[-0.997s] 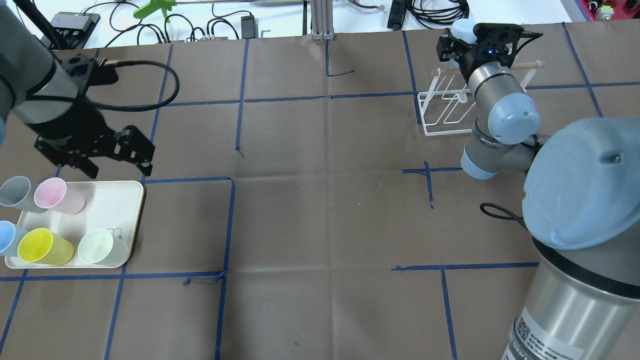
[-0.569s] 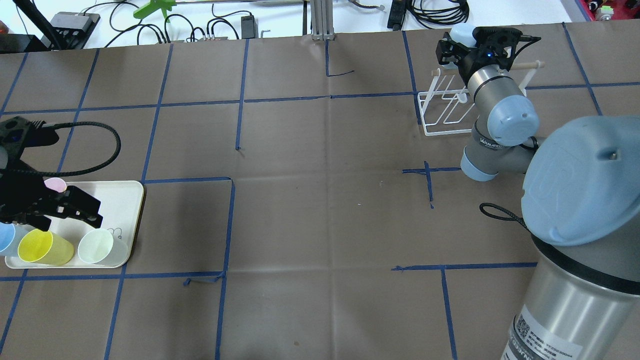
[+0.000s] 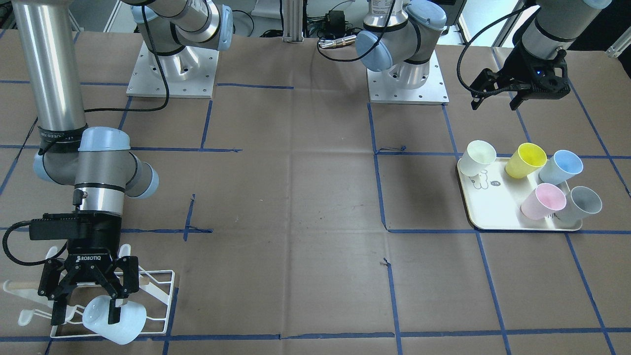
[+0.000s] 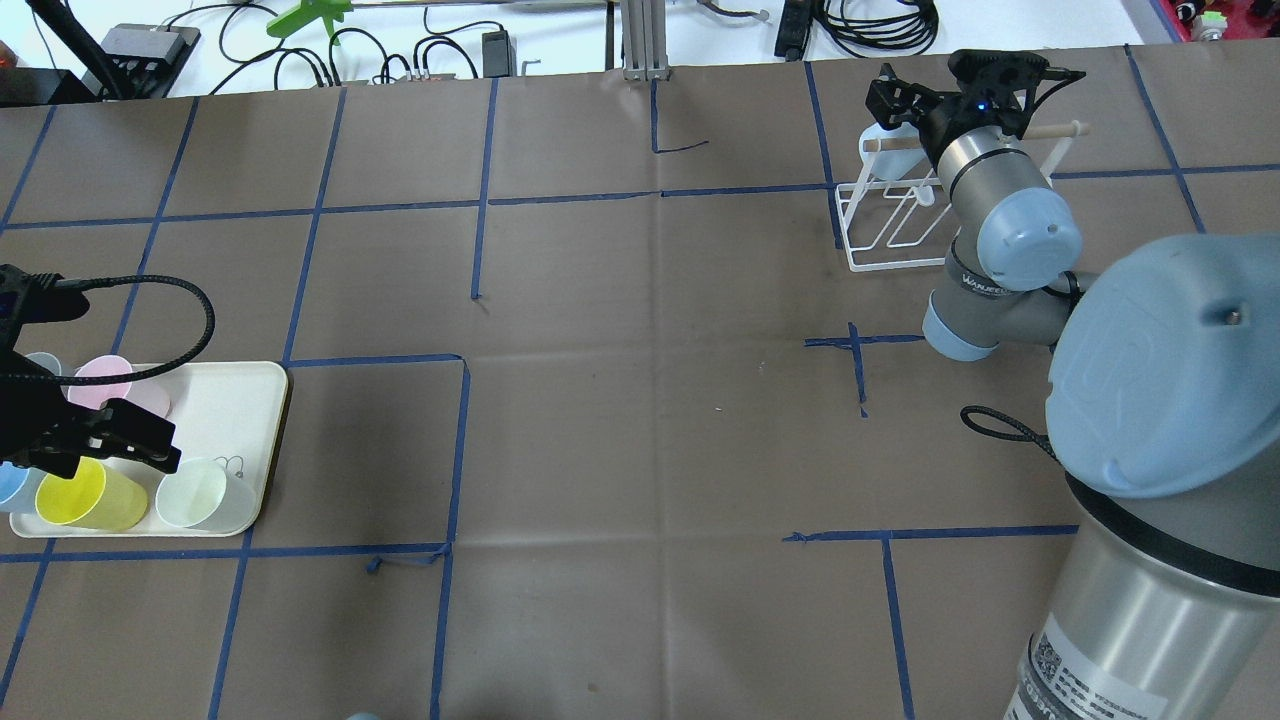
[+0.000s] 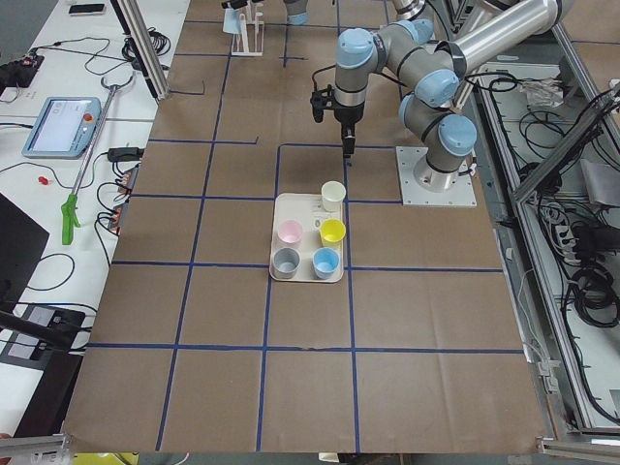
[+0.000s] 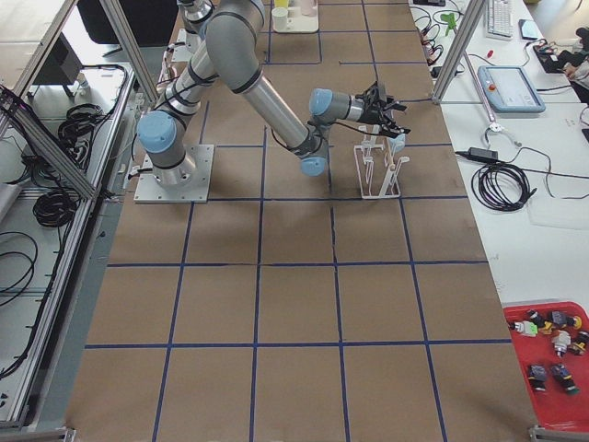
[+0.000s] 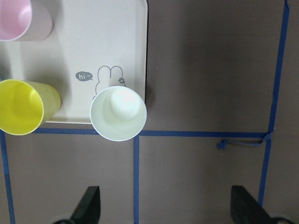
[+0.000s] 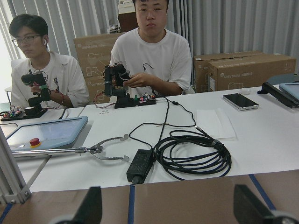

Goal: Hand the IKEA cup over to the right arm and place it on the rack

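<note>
A pale-blue cup (image 3: 118, 323) lies tilted on the white wire rack (image 3: 165, 296), mouth toward my right gripper (image 3: 85, 314). That gripper hangs just above it with its jaws wide apart; one fingertip (image 3: 114, 311) overlaps the cup's rim. From overhead the cup (image 4: 878, 136) sits low by the rack's dowel, under the right gripper (image 4: 900, 100). The right wrist view shows only two spread fingertips (image 8: 91, 207), nothing between them. My left gripper (image 4: 105, 455) is open and empty over bare table beside the cream tray (image 4: 235, 400), which holds a pale-green cup (image 7: 118, 113) and a yellow cup (image 7: 21, 106).
The tray (image 3: 493, 214) also holds pink (image 3: 542, 201), blue (image 3: 562, 166) and grey (image 3: 584, 203) cups. Blue tape lines cross the brown table cover. Cables and a power brick (image 8: 140, 165) lie past the far table edge, with two operators behind.
The right gripper has let go of the pale-blue cup, which dropped from its fingers onto the rack. The left arm moved a short way and came lower, beside the tray.
</note>
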Tool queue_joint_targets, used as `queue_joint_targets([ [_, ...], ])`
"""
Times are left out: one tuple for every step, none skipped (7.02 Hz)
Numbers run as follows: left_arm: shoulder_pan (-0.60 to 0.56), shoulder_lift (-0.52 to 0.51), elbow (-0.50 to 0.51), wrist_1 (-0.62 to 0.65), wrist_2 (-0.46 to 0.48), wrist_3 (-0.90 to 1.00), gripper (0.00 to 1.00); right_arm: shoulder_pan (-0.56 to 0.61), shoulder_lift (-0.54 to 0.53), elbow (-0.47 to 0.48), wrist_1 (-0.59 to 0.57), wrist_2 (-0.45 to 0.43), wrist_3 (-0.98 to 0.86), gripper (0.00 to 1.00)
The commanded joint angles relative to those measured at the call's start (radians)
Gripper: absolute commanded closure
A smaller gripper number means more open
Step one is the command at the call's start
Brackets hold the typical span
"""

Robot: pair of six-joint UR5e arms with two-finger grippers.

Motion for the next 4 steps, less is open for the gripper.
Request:
queue_joint_targets([
  [0.001,-0.071,-0.018,0.053,0.000,0.004,0.03,0.000,-0.070,-0.003,0.000,0.001,0.000,0.00],
  [-0.001,-0.079,-0.060,0.128,-0.002,0.004,0.03,0.000,-0.107,-0.003,0.000,0.001,0.000,0.00],
  [-0.001,-0.081,-0.130,0.212,-0.002,0.004,0.03,0.002,-0.144,0.000,0.000,0.004,0.002,0.00],
  [-0.001,-0.092,-0.171,0.293,-0.003,0.006,0.03,0.002,-0.194,0.004,0.000,0.086,0.002,0.00],
])
